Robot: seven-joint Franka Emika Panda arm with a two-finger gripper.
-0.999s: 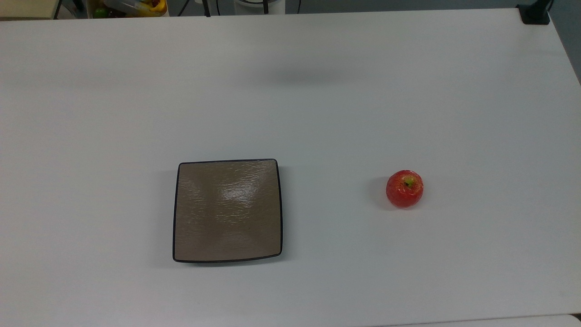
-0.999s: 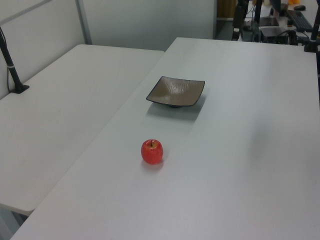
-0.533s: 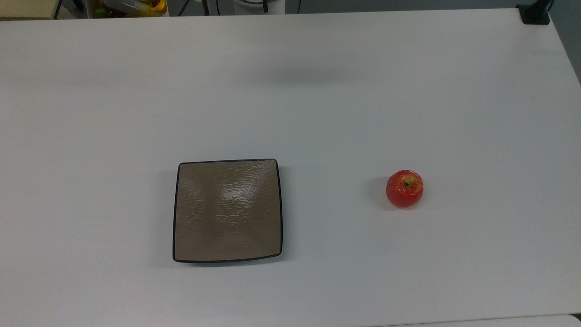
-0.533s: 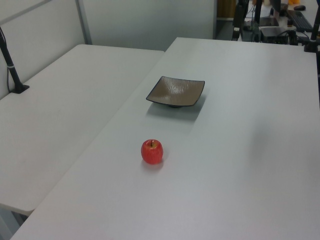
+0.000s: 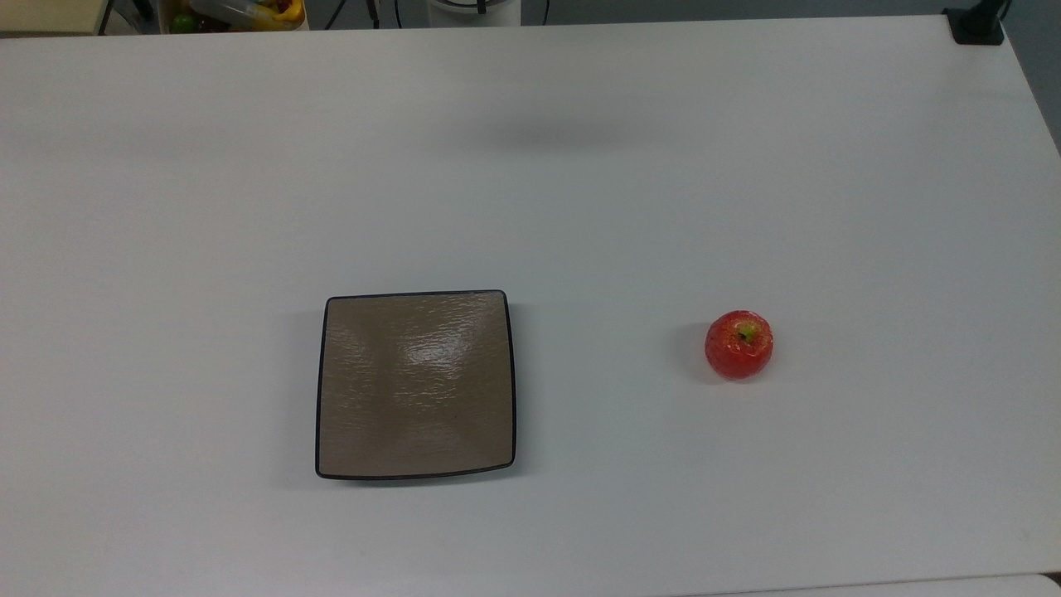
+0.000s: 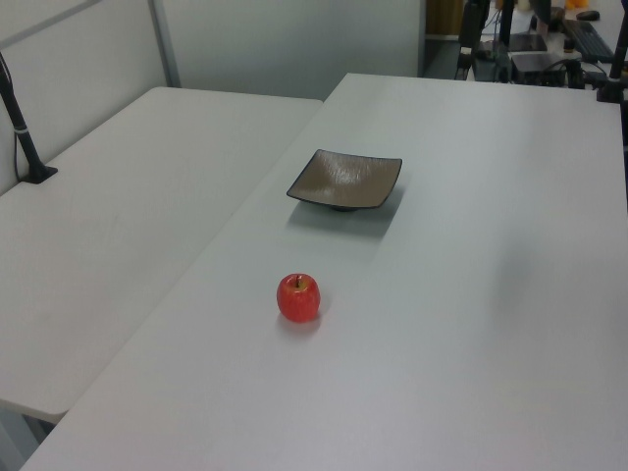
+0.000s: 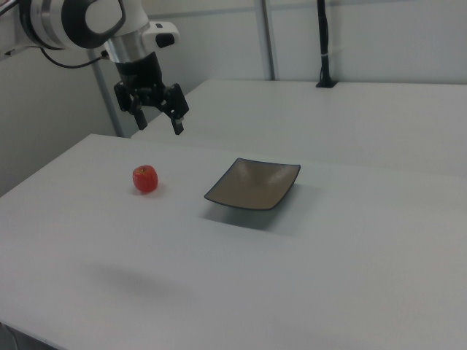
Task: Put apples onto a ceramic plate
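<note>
A small glossy red apple (image 5: 738,345) with a yellow-green patch at its stem rests alone on the white table, to the top view's right of the plate. The square taupe-brown ceramic plate (image 5: 415,385) with a thin black rim lies bare. In the left view the apple (image 6: 298,297) sits nearer the camera than the plate (image 6: 345,180). In the right view my gripper (image 7: 158,122) hangs open high above the table, up and slightly right of the apple (image 7: 145,179), touching nothing; the plate (image 7: 253,184) is to the right view's right.
A second white table (image 6: 108,216) adjoins on the left view's left, with a black post (image 6: 22,128) clamped on it. A black clamp (image 5: 976,25) sits at the top view's far right corner. Clutter (image 5: 240,12) lies beyond the table's far edge.
</note>
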